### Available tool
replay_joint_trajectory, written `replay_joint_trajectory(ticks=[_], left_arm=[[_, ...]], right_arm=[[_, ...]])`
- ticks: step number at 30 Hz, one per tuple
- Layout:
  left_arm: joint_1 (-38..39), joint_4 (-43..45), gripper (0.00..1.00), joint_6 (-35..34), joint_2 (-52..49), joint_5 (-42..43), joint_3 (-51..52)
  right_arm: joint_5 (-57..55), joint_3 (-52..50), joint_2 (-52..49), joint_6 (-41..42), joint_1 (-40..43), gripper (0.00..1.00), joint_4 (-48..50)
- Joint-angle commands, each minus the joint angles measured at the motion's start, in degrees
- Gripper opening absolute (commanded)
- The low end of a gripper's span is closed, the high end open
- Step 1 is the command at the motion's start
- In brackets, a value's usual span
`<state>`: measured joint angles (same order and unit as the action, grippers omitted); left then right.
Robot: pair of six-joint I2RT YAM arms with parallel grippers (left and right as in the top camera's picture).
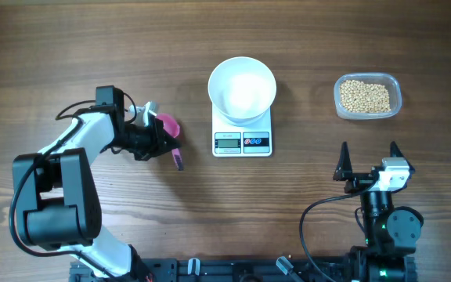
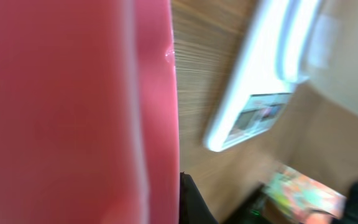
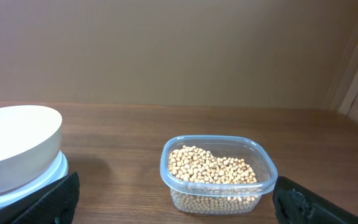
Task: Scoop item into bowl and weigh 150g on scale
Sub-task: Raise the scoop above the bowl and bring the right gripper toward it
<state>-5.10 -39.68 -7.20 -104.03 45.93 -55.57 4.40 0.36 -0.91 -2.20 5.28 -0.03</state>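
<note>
Though illegible, grey display [image 1: 227, 142] beside dark button panel [image 1: 257, 142] on scale [image 1: 219, 125].

One bowl [image 1: 242, 88], one scale [image 1: 242, 142], one tub [image 1: 398, 92], many beans [image 1: 365, 96], one pink scoop [image 1: 168, 125]

Overhead: straight down, distant.
Left wrist: tight against pink scoop [image 2: 73, 112]; scale [image 2: 244, 118] ahead.
Right wrist: low, level; tub [image 3: 218, 177] ahead of right gripper [image 3: 182, 205].
Shared: scale, every view.

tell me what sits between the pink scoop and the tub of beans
The scale with the white bowl on it lies between pink scoop and tub, as the overhead view shows.
</note>
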Motion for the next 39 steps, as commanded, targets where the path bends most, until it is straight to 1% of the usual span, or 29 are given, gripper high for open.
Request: replay_joint_trajectory(ticks=[1, 4, 8, 10, 11, 12, 13, 16, 19, 20, 21, 23, 25, 26, 27, 28, 30, 32, 33, 35, 37, 39], left_arm=[[-1.5, 0.0, 0.04, -4.7, 2.5, 14.6, -3.5], [-2.2, 0.1, 0.04, -9.4, 4.8, 18.8, -6.6], [-2.0, 1.6, 0.04, -14.2, 8.2, 19.6, -10.5], [-1.9, 4.7, 0.04, -19.8, 10.7, 19.6, -12.3], [-1.9, 6.8, 0.04, -22.8, 11.9, 19.6, -12.8], [-1.8, 8.9, 0.04, -25.3, 12.8, 19.6, -13.0], [-1.8, 12.2, 0.04, -29.2, 14.1, 19.6, -13.1], [-1.0, 22.0, 0.04, -39.7, 17.4, 19.6, -13.1], [1.7, 29.7, 0.04, -44.1, 19.7, 19.4, -13.1], [2.5, 31.4, 0.04, -44.8, 20.1, 18.9, -13.1], [3.7, 33.8, 0.04, -46.0, 20.5, 17.6, -13.1], [5.5, 36.7, 0.04, -48.0, 20.7, 14.8, -13.1], [7.6, 38.6, 0.04, -50.7, 20.7, 10.2, -13.1], [9.0, 38.9, 0.04, -51.0, 20.7, 7.3, -13.1], [10.3, 39.0, 0.04, -51.0, 20.7, 4.8, -13.1], [11.8, 39.7, 0.04, -51.0, 20.7, 2.3, -13.1], [13.1, 42.0, 0.04, -51.0, 20.7, 0.6, -13.1], [13.8, 46.1, 0.04, -52.3, 20.7, -0.8, -13.1], [14.1, 49.7, 0.04, -53.5, 20.7, -1.7, -13.1], [14.5, 54.2, 0.04, -55.6, 20.7, -4.0, -13.1], [15.0, 58.9, 0.04, -58.7, 20.7, -7.1, -13.1], [15.1, 60.4, 0.04, -61.7, 20.7, -10.0, -13.1]], right_arm=[[-1.0, -0.1, 0.1, 0.8, -0.3, 1.0, 0.1], [-1.0, -0.1, 0.1, 0.8, -0.3, 1.0, 0.1], [-1.0, -0.1, 0.1, 0.7, -0.3, 1.0, 0.1], [-0.7, 0.0, 0.1, 1.1, -0.3, 1.0, 0.1], [0.7, -0.1, 0.1, 2.6, -0.3, 1.0, 0.2], [3.7, -0.1, 0.1, 7.0, -0.3, 1.0, 0.6], [5.9, -0.1, 0.1, 10.4, -0.3, 1.0, 0.9], [6.6, -0.1, 0.1, 25.4, -0.3, 1.0, 2.0], [7.1, -0.1, 0.1, 44.4, -0.3, 1.0, 5.3], [7.5, -0.1, 0.1, 49.2, -0.3, 0.99, 7.1], [8.4, -0.1, 0.1, 51.3, -0.3, 1.0, 9.9], [10.6, 0.0, 0.1, 51.2, -0.3, 1.0, 18.3], [11.1, 0.1, 0.1, 51.2, -0.3, 1.0, 25.7], [11.1, 0.7, 0.1, 51.2, -0.3, 1.0, 28.3], [11.2, 1.8, 0.1, 51.3, -0.3, 1.0, 28.9], [12.4, 3.7, -0.1, 51.2, -0.3, 1.0, 28.1], [15.4, 6.8, -1.0, 50.3, -0.3, 1.0, 25.2], [20.2, 11.0, -3.2, 50.2, -0.3, 1.0, 20.5], [24.1, 13.7, -5.3, 50.3, -0.3, 1.0, 18.2], [30.2, 17.2, -9.1, 50.8, -0.3, 1.0, 16.8], [36.3, 21.6, -15.4, 54.5, -0.3, 1.0, 16.7], [40.9, 25.5, -21.9, 58.4, -0.3, 1.0, 17.2]])
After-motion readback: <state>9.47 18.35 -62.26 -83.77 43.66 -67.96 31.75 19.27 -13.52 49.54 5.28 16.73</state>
